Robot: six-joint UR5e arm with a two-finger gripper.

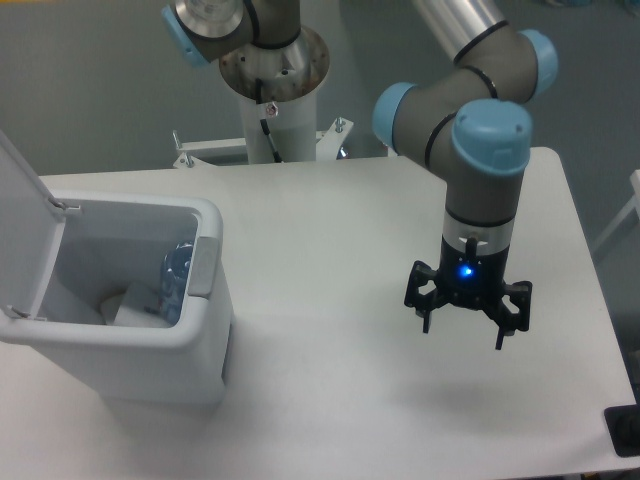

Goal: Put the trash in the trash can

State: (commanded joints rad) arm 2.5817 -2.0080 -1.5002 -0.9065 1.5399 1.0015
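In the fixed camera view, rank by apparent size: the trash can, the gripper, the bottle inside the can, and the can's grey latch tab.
1. Trash can, by far the largest.
2. Gripper, open and empty over the table.
3 and 4. Bottle and latch tab: unsure, since the bottle is partly hidden inside the can.

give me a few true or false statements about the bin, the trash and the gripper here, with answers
1. The bin has its lid open. True.
2. The gripper holds the bottle. False: its fingers are spread and empty; the bottle lies inside the bin.
3. The gripper is over the table, right of the bin. True.
4. The bin lies on its side. False: it stands upright.
5. Trash lies on the table near the gripper. False: the table there is bare.
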